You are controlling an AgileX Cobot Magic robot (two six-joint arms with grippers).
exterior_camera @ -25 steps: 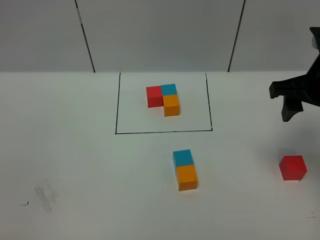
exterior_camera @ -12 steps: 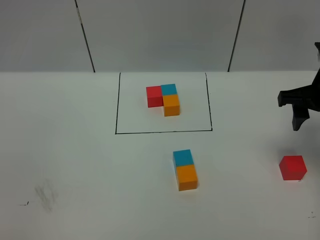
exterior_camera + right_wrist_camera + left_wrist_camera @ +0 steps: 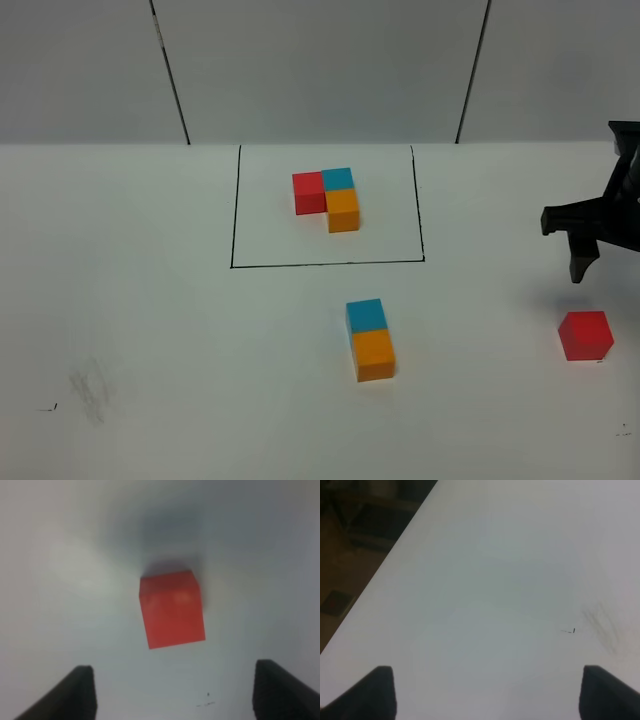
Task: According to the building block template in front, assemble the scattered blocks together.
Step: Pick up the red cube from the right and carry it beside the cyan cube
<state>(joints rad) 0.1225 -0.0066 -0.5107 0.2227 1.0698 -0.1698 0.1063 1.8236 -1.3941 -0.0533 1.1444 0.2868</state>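
The white table (image 3: pixel 130 300) holds the building block template (image 3: pixel 328 197) inside its black frame (image 3: pixel 232 210). Nearer, the blue block (image 3: pixel 366 314) touches the orange block (image 3: pixel 374 354). The red block (image 3: pixel 585 334) lies alone, close below the right claw (image 3: pixel 575 250), which is open and empty. The left claw (image 3: pixel 492 695) is open wide.

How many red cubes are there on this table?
2. One red cube belongs to the cluster inside the black outline; the other red cube sits alone at far right, apart from the rest. None seems hidden.
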